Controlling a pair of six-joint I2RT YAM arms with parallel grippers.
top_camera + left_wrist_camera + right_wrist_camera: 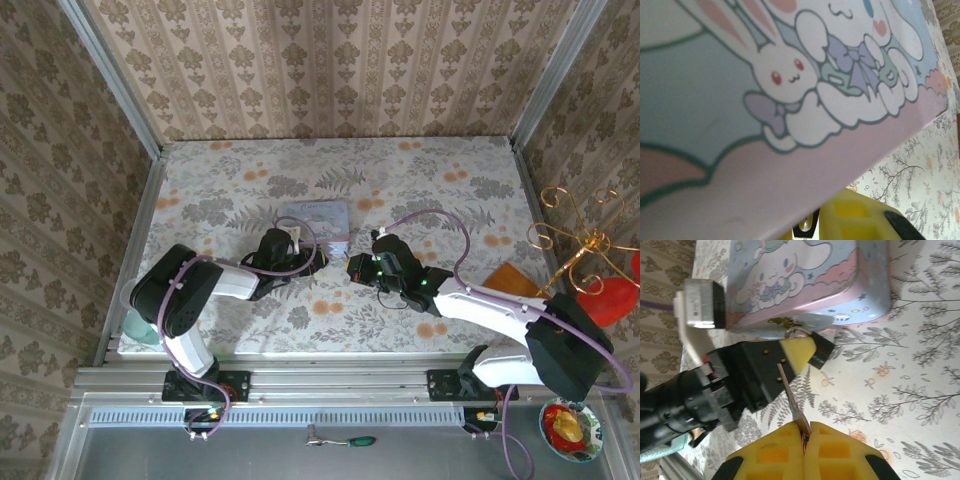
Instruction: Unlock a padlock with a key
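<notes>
The pale-blue cartoon tin (315,215) lies mid-table. The tiny black padlock (821,351) hangs at the tin's (805,280) front edge, its silvery shackle (791,325) through the brass latch. My left gripper (305,258) reaches in from the left, its yellow pad (797,352) pressed on the padlock's body. In the left wrist view the padlock (807,227) sits between the yellow pads (860,220), under the tin (765,100). My right gripper (805,432) is shut on the key (792,395). The key's blade points up toward the left gripper, short of the padlock.
A gold wire stand (585,240), a red object (610,295) and a brown board (515,280) sit at the table's right edge. A bowl (570,428) and a green-handled screwdriver (345,440) lie near the front rail. Patterned walls enclose the table.
</notes>
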